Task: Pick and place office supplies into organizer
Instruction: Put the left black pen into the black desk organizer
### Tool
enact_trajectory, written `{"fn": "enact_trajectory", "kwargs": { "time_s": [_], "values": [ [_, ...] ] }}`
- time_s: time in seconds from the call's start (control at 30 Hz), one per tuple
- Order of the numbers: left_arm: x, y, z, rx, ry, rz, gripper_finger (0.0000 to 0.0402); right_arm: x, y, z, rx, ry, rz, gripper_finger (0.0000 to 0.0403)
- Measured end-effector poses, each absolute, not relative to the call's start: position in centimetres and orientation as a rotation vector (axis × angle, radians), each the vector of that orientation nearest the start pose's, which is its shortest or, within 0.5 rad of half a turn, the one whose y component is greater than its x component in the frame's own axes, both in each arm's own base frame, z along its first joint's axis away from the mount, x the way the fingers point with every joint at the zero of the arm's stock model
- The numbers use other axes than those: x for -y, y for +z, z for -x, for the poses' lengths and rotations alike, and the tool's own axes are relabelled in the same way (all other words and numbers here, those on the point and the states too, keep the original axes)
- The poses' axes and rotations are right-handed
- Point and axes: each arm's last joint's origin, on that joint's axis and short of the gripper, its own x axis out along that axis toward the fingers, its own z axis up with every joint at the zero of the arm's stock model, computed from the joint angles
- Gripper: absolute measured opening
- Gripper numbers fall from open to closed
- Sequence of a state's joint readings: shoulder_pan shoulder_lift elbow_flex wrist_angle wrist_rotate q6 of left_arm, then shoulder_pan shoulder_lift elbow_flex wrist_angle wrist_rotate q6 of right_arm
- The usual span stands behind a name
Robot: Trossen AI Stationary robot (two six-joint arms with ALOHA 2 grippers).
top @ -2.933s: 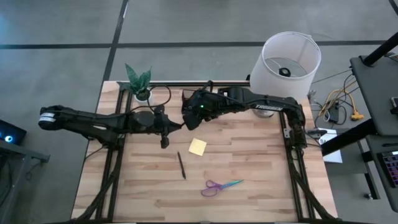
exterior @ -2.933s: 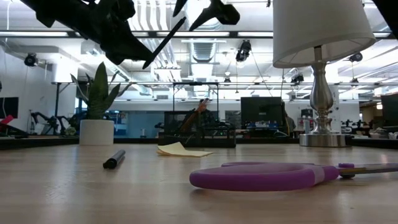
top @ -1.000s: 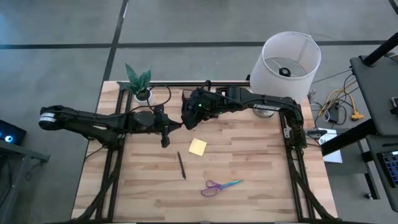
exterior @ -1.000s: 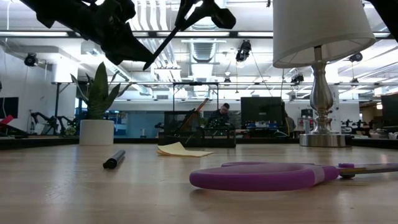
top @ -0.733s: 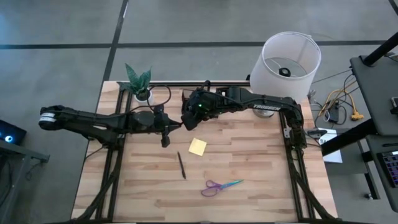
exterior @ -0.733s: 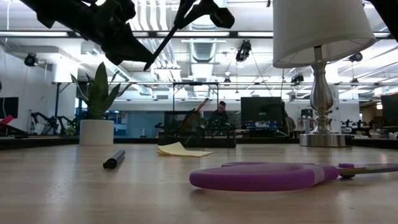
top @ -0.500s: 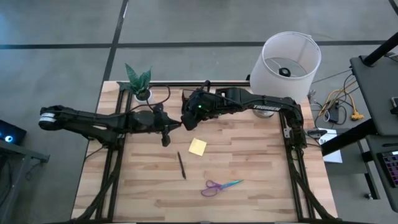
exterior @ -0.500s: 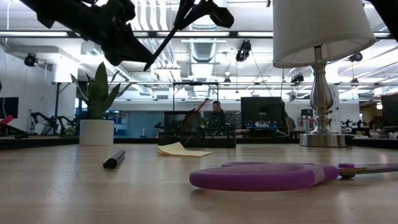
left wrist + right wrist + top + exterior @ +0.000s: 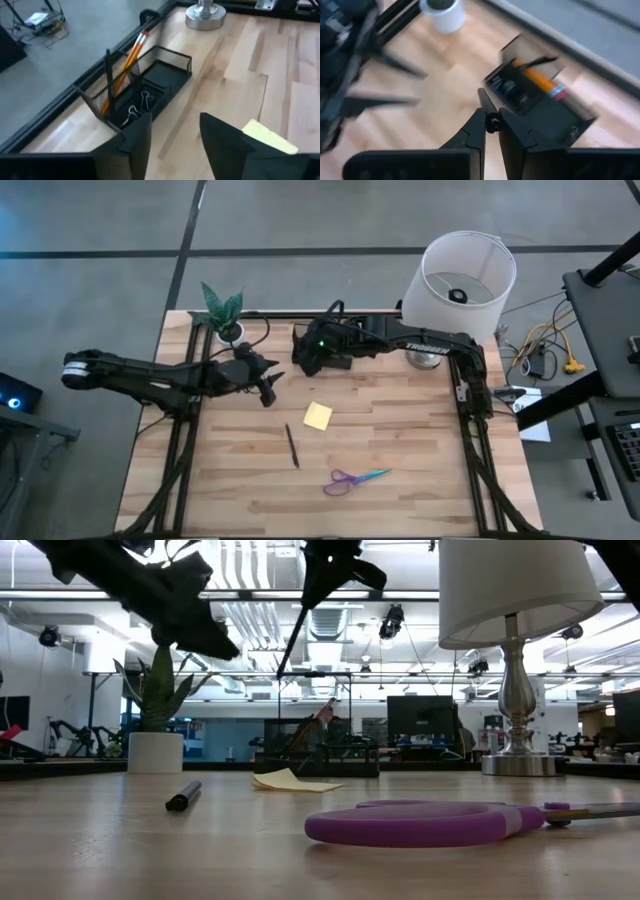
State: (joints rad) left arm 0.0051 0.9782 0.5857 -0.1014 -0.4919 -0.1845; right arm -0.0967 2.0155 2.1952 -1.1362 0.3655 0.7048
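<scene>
Seemingly right hand [image 9: 491, 122] pinching pen [image 9: 292, 640]

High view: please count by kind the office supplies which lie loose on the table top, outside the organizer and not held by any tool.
Pen: 1
Sticky-note pad: 1
Scissors: 1
Total: 3

On the right arm [image 9: 432, 343], in the upper middle of the high view, there is a short line of pale lettering along the dark link; it looks like a brand mark, and the letters seem to read TROSSEN. No other text, label, number or sign can be read in any view.
</scene>
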Motion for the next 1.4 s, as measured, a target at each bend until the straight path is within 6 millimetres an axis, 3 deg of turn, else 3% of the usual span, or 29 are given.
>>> {"fn": "enact_trajectory", "kwargs": {
  "time_s": [0.23, 0.43, 0.6, 0.87, 1.13, 1.4],
  "values": [
    [-1.4, 23.4, -20.1, -0.452, 0.562, 0.198, 0.0183, 7.3, 35.8, -41.8, -0.728, -0.860, -0.442, 0.0028],
    [-1.4, 23.4, -20.1, -0.445, 0.562, 0.216, 0.0185, 7.6, 32.9, -43.6, -0.809, -0.862, -0.384, 0.0028],
    [-1.3, 23.4, -20.2, -0.450, 0.528, 0.231, 0.0185, 8.2, 31.1, -44.7, -0.786, -0.965, -0.310, 0.0028],
    [-1.3, 23.4, -20.2, -0.440, 0.533, 0.279, 0.0185, 10.3, 31.0, -44.8, -0.768, -0.936, -0.394, 0.0029],
    [-1.3, 23.4, -20.2, -0.439, 0.533, 0.279, 0.0185, 12.8, 29.3, -44.7, -0.772, -0.935, -0.461, 0.0029],
    [-1.3, 23.4, -20.2, -0.442, 0.525, 0.283, 0.0185, 13.1, 27.6, -44.8, -0.793, -0.912, -0.482, 0.0030]
  ]
}}
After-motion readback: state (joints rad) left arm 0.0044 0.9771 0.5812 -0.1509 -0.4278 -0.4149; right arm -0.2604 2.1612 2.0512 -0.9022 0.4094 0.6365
